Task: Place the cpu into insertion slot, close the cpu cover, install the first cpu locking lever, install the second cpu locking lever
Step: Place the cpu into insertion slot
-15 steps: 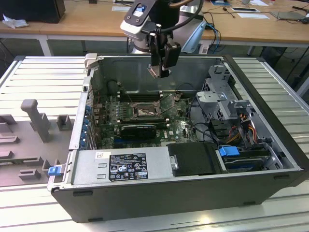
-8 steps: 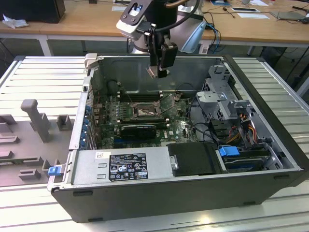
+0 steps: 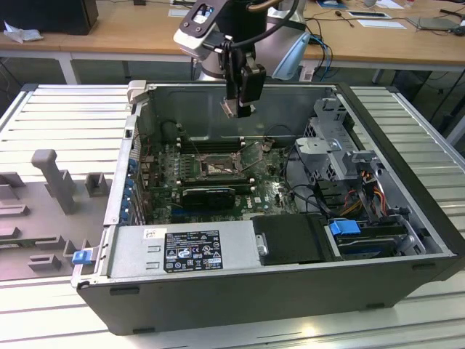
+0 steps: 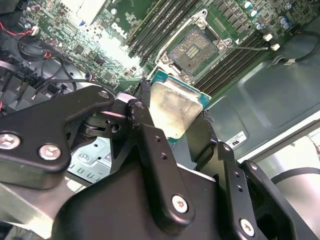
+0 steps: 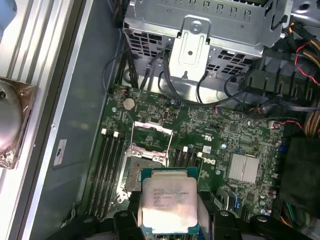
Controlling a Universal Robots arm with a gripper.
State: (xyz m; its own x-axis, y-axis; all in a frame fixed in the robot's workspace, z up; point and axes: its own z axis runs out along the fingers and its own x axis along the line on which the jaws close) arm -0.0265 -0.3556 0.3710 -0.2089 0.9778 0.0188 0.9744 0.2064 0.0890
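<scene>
My gripper [image 3: 240, 109] hangs above the open computer case, over its back wall, shut on the cpu [image 3: 228, 108]. In both wrist views the cpu [image 4: 175, 107] [image 5: 169, 202] is a pale silver square on a green edge, clamped between the two black fingers [image 4: 145, 120]. Below it on the green board lies the insertion slot [image 3: 218, 169] [image 4: 192, 50] [image 5: 142, 167], a dark square socket with a silvery rim, uncovered. The cpu cover [image 5: 152, 132] stands swung open at the socket's far side in the first wrist view. The cpu is well clear of the socket.
Long black memory slots [image 5: 111, 165] flank the socket. A silver drive cage [image 3: 330, 149] with cables sits at the exterior view's right, a silver power supply [image 3: 290, 240] in front. A black card [image 3: 209, 195] lies near the socket. A grey fixture [image 3: 51, 174] stands outside the case.
</scene>
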